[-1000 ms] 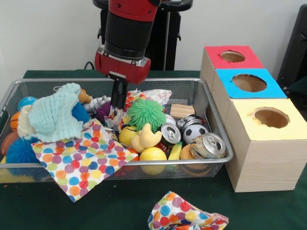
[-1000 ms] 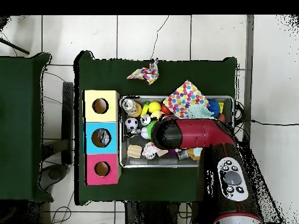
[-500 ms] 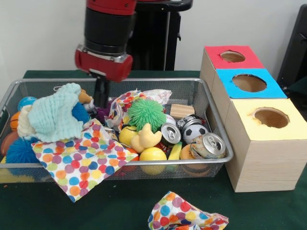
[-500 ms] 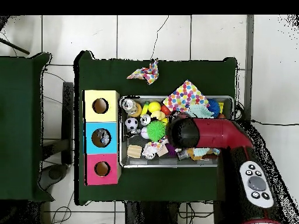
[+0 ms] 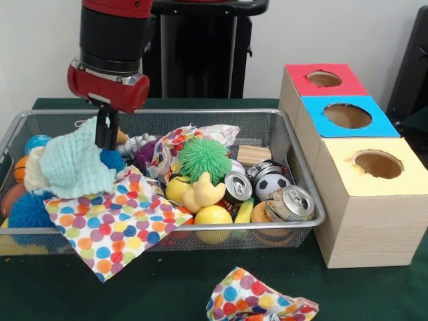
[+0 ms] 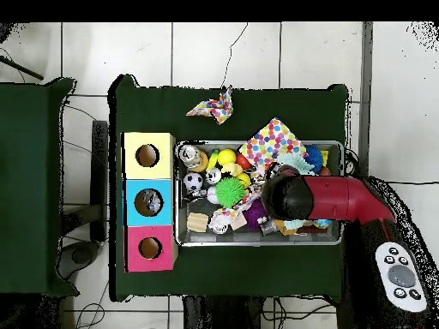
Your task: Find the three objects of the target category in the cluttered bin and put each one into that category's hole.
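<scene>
Here the claw (image 5: 105,137) hangs at about ten o'clock in the bin (image 5: 294,167), fingers close together and seemingly empty, beside the mint cloth (image 5: 77,164), likely probing for buried targets.

three boxes (image 5: 348,120), three cans (image 5: 289,202), one bin (image 5: 267,124)

My counter (image 5: 374,294) is covered in dark green cloth. On it sits the wire mesh bin (image 5: 281,134), full of clutter. Just beside the bin stand three wooden boxes in a row, topped red (image 5: 323,79), blue (image 5: 346,116) and yellow (image 5: 374,164). A crumpled polka-dot paper (image 5: 257,301) lies apart in front of the bin.
</scene>
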You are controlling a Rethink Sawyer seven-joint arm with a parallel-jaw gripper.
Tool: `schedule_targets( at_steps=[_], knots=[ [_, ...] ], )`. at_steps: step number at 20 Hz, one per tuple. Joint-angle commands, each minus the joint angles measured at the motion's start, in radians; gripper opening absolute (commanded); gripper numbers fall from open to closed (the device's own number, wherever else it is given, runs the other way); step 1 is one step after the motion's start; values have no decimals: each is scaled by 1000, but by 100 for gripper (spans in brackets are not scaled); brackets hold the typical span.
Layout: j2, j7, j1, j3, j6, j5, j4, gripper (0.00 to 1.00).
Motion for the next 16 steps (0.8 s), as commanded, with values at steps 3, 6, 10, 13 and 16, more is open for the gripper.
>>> schedule_targets(
  at_steps=[3, 6, 10, 13, 16],
  knots=[
    [4, -226, -8, 118, 46, -86, 25, 100],
    [2, -221, -22, 134, 35, -77, 40, 100],
    [2, -173, 13, 96, 34, -108, 28, 100],
    [8, -162, 18, 93, 32, -109, 20, 100],
    [17, -158, 18, 100, 26, -108, 21, 100]
  ],
)
